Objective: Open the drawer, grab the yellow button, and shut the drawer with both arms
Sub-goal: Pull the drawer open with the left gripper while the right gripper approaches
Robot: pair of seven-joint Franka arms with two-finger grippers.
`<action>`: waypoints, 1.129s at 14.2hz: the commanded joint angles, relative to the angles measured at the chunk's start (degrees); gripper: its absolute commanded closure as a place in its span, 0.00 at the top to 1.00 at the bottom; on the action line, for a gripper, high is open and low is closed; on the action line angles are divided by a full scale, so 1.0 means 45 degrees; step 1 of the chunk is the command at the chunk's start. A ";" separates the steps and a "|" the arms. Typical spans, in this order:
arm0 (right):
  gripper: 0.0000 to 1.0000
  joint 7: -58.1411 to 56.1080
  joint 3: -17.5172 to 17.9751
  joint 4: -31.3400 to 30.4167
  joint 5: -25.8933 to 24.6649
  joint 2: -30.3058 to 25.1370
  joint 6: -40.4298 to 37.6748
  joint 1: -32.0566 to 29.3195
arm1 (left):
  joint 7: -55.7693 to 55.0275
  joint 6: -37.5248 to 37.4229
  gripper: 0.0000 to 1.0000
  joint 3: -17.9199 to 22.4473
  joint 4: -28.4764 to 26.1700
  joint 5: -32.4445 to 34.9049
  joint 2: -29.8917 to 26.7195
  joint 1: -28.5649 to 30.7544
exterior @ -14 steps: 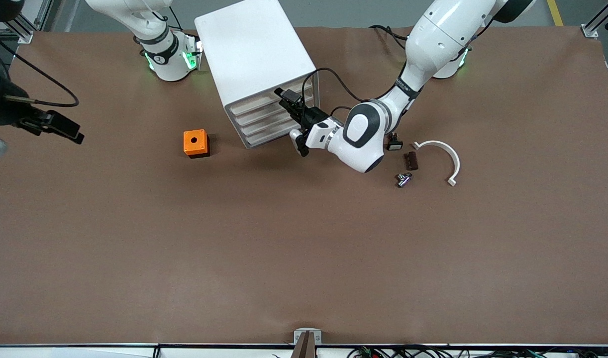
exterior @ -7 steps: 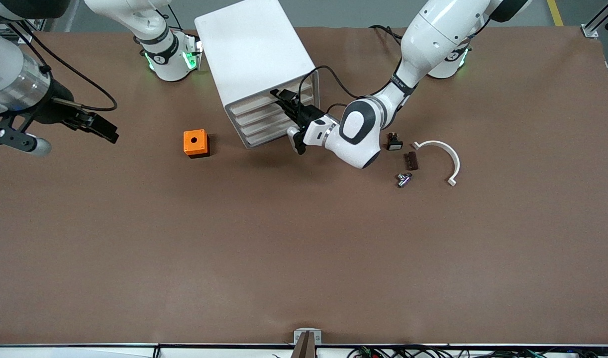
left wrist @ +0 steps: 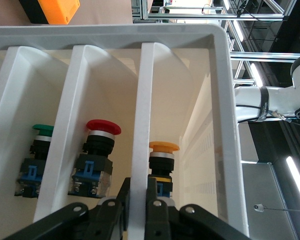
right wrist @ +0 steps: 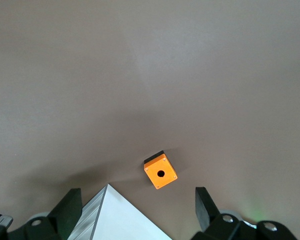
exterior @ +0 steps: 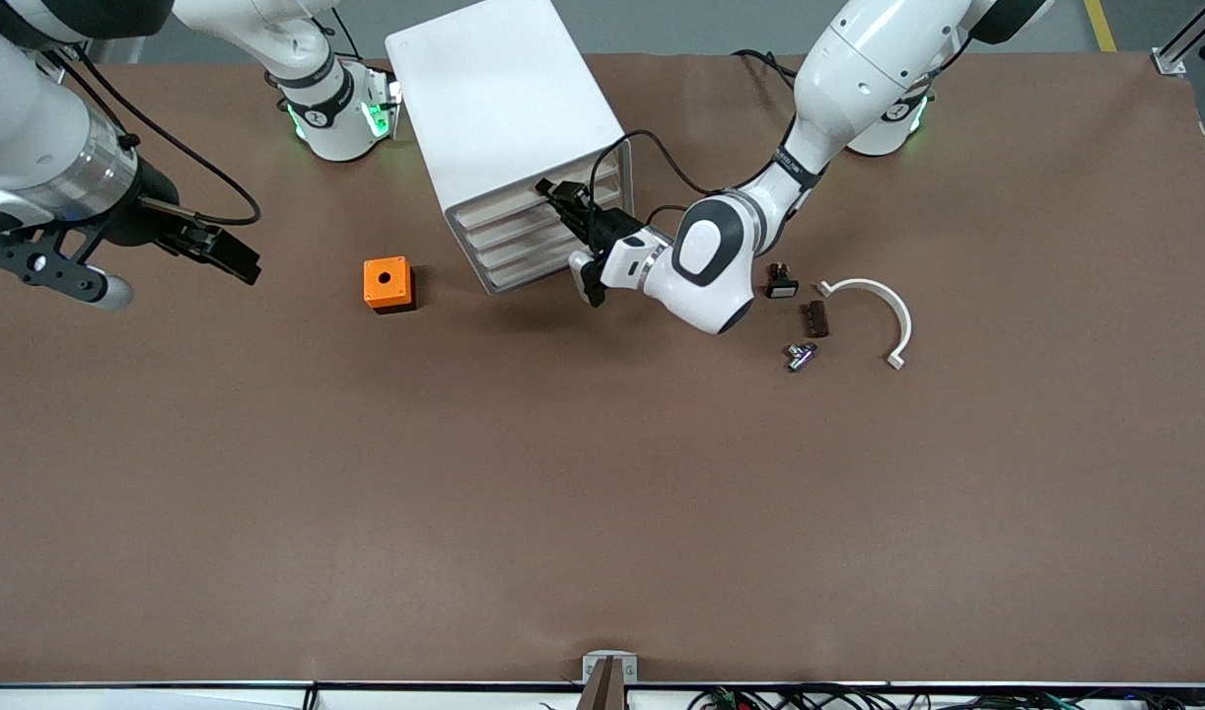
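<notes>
The white drawer cabinet [exterior: 509, 118] stands near the arms' bases, and its drawers look pushed in. My left gripper [exterior: 555, 200] is at the top drawer front. In the left wrist view my left gripper [left wrist: 138, 192] is shut on a white drawer front strip [left wrist: 141, 115]. Through the drawer fronts I see the button [left wrist: 163, 165] with an orange cap next to that strip, then a red-capped one [left wrist: 101, 150] and a green-capped one [left wrist: 40, 150]. My right gripper [exterior: 230, 254] is open and empty, in the air toward the right arm's end of the table; in its wrist view [right wrist: 137, 207] it looks down on mostly bare table, with only a corner of the cabinet in view.
An orange cube box [exterior: 388, 284] with a round hole sits beside the cabinet and shows in the right wrist view [right wrist: 160, 171]. Toward the left arm's end lie a small black part with a white face [exterior: 781, 283], a brown part [exterior: 815, 319], a metal piece [exterior: 800, 355] and a white curved piece [exterior: 884, 306].
My right arm has swung in from the table's end toward the orange box and cabinet. My left gripper has moved slightly closer to the drawer front.
</notes>
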 commanded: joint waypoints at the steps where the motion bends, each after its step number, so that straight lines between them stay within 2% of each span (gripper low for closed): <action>1: 1.00 0.1063 -0.0068 0.0015 -0.0078 0.0084 -0.0082 0.0470 | -0.0223 0.0189 0.01 0.0008 0.0186 -0.0257 -0.0033 0.0031; 10: 1.00 0.2762 -0.0048 0.0015 -0.0059 0.0221 -0.0023 0.1466 | -0.0205 0.0111 0.03 0.0183 0.1708 -0.0100 0.0964 0.1202; 16: 1.00 0.6606 -0.0048 0.0034 0.0000 0.0689 0.0191 0.3515 | -0.0655 0.0053 0.04 0.0847 0.3076 0.0720 0.1471 0.1866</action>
